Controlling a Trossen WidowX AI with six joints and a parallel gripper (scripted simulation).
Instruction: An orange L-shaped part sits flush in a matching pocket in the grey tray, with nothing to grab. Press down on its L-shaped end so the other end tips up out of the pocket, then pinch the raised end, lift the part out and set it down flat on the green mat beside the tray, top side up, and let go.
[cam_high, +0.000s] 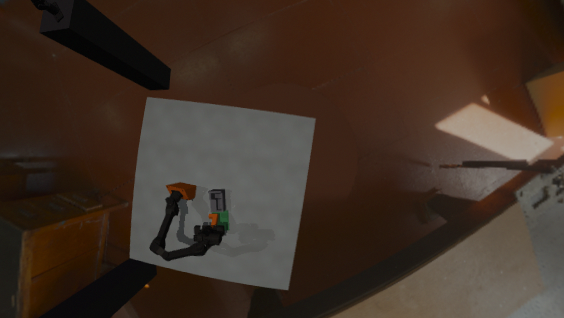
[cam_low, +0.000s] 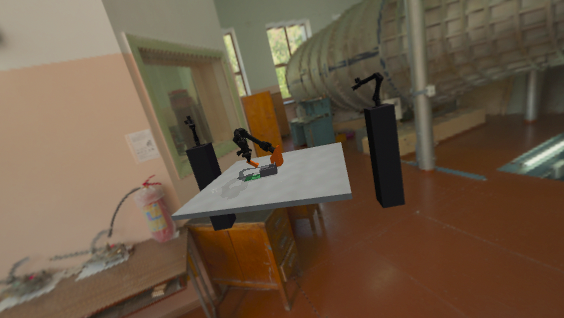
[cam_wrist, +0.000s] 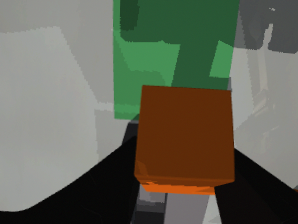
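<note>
— Gripping what, exactly?

— My gripper (cam_wrist: 178, 148) is clamped on the orange L-shaped part (cam_wrist: 186, 137). In the wrist view its orange block fills the space between my two dark fingers, one on each side of it.

— Where is the part, then?

— Off the table and out of its pocket. From the wrist view it hangs above the near edge of the green mat (cam_wrist: 149, 63), and its dark shadow falls across the mat's upper half. From the top view the part (cam_high: 214, 218) shows just beside the mat (cam_high: 224, 220), at the end of my gripper (cam_high: 212, 231).

— And the tray?

— The grey tray (cam_high: 217, 200) lies just beyond the mat, touching it as far as I can tell, with its pocket showing as a dark slot. In the exterior view the tray (cam_low: 266, 171) and mat (cam_low: 255, 176) sit side by side on the grey table (cam_low: 310, 175), with the part (cam_low: 253, 163) held above them, tilted.

— Anything else around?

— My arm's orange base (cam_high: 182, 190) stands on the table to one side, and black camera posts (cam_low: 384, 155) stand around the table.
</note>
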